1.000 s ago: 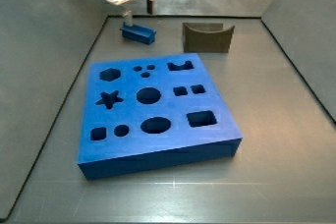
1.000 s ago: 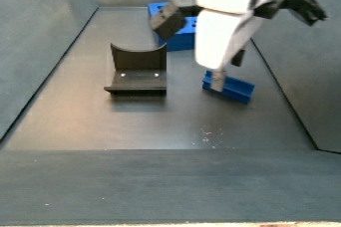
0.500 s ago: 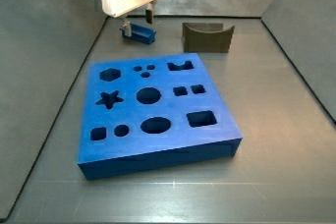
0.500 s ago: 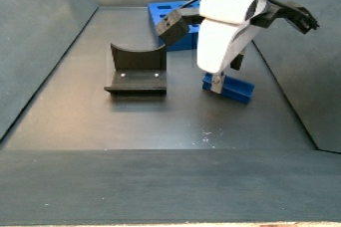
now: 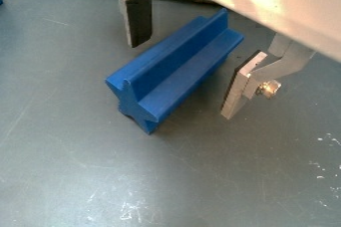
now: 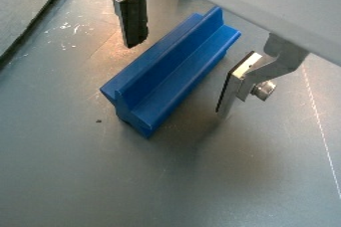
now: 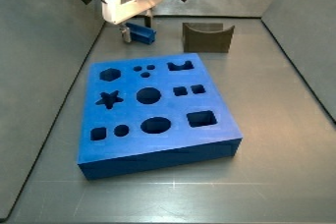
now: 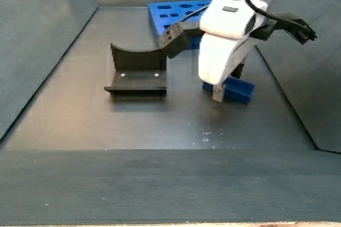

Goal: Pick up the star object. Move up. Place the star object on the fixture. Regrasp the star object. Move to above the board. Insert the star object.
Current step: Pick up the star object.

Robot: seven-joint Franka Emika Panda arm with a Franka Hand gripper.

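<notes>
The star object (image 5: 170, 72), a small blue ridged peg, lies flat on the dark floor; both wrist views show it between the fingers (image 6: 131, 19). My gripper (image 5: 186, 57) is open and straddles it, with a gap showing on each side of the peg. In a side view the gripper (image 7: 136, 29) sits low over the peg (image 7: 140, 35) near the back left wall. The olive fixture (image 7: 207, 36) stands to its right. The big blue board (image 7: 157, 105) with its cutouts lies nearer the front. In a side view the peg (image 8: 238, 90) pokes out beside the gripper (image 8: 220, 86).
Grey walls enclose the floor on the left (image 7: 59, 71) and right (image 7: 296, 71). The fixture (image 8: 136, 72) stands apart from the peg, and the board (image 8: 177, 14) lies behind the arm near the back.
The gripper has come down over the star object; its fingers now flank the peg close to the floor. The peg, fixture and board have not moved.
</notes>
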